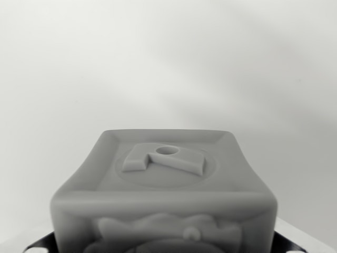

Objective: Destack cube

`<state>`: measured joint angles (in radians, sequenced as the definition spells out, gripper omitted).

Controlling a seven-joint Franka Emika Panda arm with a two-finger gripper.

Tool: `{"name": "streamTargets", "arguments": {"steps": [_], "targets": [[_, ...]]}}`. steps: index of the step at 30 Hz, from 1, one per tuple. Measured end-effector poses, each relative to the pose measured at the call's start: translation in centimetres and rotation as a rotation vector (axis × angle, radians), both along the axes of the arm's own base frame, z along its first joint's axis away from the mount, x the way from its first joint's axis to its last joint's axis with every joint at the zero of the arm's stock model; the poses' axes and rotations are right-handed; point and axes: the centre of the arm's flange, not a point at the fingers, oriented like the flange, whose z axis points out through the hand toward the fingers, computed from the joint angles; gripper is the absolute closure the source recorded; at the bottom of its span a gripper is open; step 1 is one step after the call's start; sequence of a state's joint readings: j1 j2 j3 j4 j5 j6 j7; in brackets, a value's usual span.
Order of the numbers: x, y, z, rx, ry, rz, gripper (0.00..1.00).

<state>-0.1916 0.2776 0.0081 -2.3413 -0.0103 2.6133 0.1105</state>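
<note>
Mostly filled the wrist view: a grey moulded plastic cube (164, 197) with a raised emblem and small round hole in its top, low and central against blank pale ground. Showed dark gripper fingers (39, 243) at the bottom edge. Could not tell the gripper's state; fingers only partly visible. Best lifted straight, kept level, without tilting

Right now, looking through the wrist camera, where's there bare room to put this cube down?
The pale surface beyond the cube looks bare across the whole upper picture, and on the wrist view's left and right of the cube too. The only crowded spot is bottom centre, where the cube fills the frame. What lies under it is hidden, and the gripper is only partly in view.
</note>
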Motion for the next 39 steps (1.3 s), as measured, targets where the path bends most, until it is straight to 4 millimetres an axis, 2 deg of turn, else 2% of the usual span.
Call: {"name": "streamTargets", "arguments": {"steps": [39], "targets": [[-0.7, -7.0, -2.2, 0.001, 0.0, 0.0, 1.0]]}}
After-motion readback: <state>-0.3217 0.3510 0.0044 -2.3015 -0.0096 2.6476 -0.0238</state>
